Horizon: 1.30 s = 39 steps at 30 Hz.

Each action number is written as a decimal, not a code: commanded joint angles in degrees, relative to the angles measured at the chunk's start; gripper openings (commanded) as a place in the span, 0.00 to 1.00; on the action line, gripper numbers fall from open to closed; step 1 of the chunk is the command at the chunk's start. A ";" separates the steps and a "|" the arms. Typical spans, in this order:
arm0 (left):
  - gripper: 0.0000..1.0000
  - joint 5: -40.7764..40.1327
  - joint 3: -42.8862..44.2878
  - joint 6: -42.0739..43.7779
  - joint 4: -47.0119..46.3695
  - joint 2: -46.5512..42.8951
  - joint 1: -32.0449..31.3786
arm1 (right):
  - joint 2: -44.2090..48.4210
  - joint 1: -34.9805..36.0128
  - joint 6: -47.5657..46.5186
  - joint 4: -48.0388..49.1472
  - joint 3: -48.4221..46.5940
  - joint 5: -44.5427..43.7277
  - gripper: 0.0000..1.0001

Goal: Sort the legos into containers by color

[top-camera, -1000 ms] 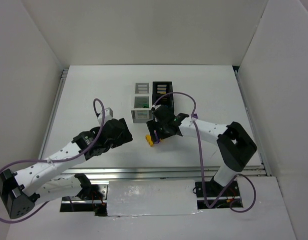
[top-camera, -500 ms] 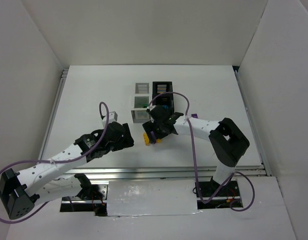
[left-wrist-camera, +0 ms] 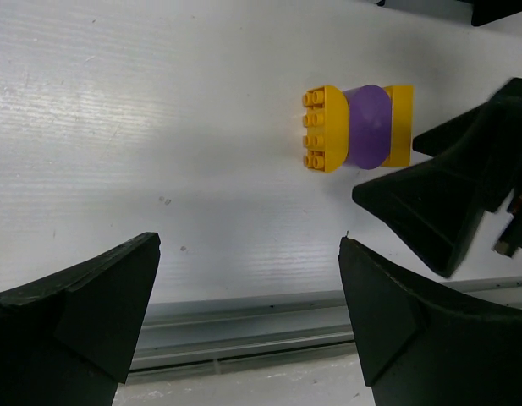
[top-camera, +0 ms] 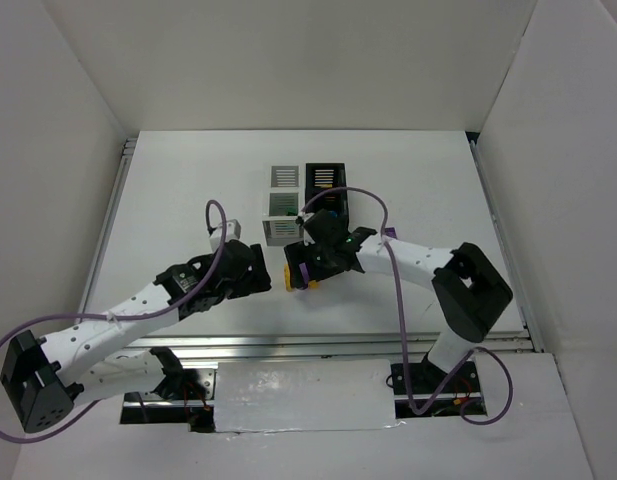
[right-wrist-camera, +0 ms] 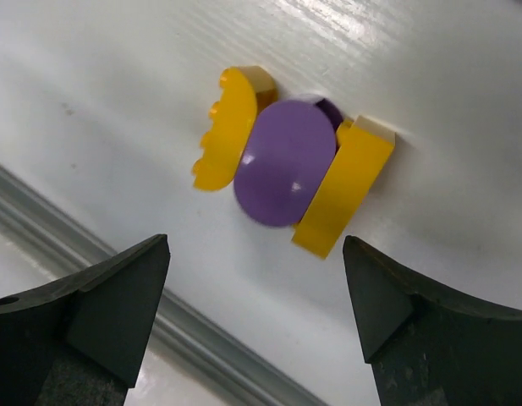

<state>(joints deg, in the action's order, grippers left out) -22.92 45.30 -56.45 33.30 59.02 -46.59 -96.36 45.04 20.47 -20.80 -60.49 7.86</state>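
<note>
1. Left tool (left-wrist-camera: 248, 245) has crept in over the last second from about 8 o'clock of the stack (left-wrist-camera: 358, 127). It now sits just beside the stack at 9 o'clock, jaws spread as wide as they go and holding nothing.
2. Right tool (right-wrist-camera: 256, 244) has stayed over the stack, shifting only slightly, and its gap wavered a little. It is wide open now with nothing held. In its own view the stack lies ahead between the fingers, untouched by either.
3. The stack has shifted left and turned a little. It lies on its side on the tabletop (top-camera: 188, 180), at roughly 6 o'clock of the bins (top-camera: 285, 232) and near them but outside.
4. Make-up of the stack: a purple brick (right-wrist-camera: 282, 173) sandwiched between two yellow bricks (right-wrist-camera: 231, 139), apparently still pressed together.
5. A green brick (top-camera: 289, 210) shows inside the near white bin. The contents of the other bins are too small to call.
6. Reading: both tools are closing on one joined piece from opposite sides. Likely the colours must be pulled apart before anything goes into a bin, one tool bracing while the other tugs. No grip is made yet, so this stack's sort has not started.
7. Risk: the stack is small and smooth, and a pinch off-centre could skid it along the tabletop.
8. Writing: none legible. No brand, label or mark shows on bricks, bins, arms or tabletop.
</note>
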 commanded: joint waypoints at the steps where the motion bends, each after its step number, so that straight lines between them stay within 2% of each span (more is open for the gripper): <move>1: 1.00 -0.82 4.00 2.74 -3.15 2.49 0.27 | 8.80 0.23 6.68 3.39 2.12 -0.55 0.91; 6: 0.99 -0.81 6.82 3.62 -4.11 9.34 0.36 | 19.53 -0.91 9.32 -0.20 5.38 -7.85 0.94; 10: 0.99 1.38 9.18 4.50 -6.84 14.35 0.53 | 25.85 -1.35 12.74 -5.91 6.87 -17.60 0.97; 15: 1.00 1.82 15.43 2.66 -5.52 26.39 -0.78 | 37.98 -1.88 19.69 -11.44 10.30 -29.47 1.00; 19: 0.99 1.82 18.76 0.20 -7.45 32.98 -0.87 | 46.59 -2.93 20.58 -13.83 12.23 -31.59 1.00; 22: 0.99 3.23 21.84 0.46 -8.17 37.19 -1.57 | 49.33 -3.20 20.23 -15.76 12.68 -32.03 1.00; 27: 0.99 2.70 27.90 0.81 -5.97 43.44 -3.68 | 49.51 -3.55 19.08 -17.78 13.03 -31.33 1.00; 31: 1.00 -0.71 33.01 -1.91 0.27 49.33 -4.21 | 50.83 -3.64 18.73 -17.44 13.73 -29.75 1.00; 39: 1.00 -3.53 30.55 -4.02 1.42 46.63 -4.91 | 52.24 -3.64 17.94 -16.56 15.22 -28.78 1.00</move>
<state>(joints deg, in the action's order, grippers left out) -24.77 76.84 -58.61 32.08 107.26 -50.92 -44.49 41.63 39.09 -37.43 -45.76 -20.69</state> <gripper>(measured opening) 0.994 0.996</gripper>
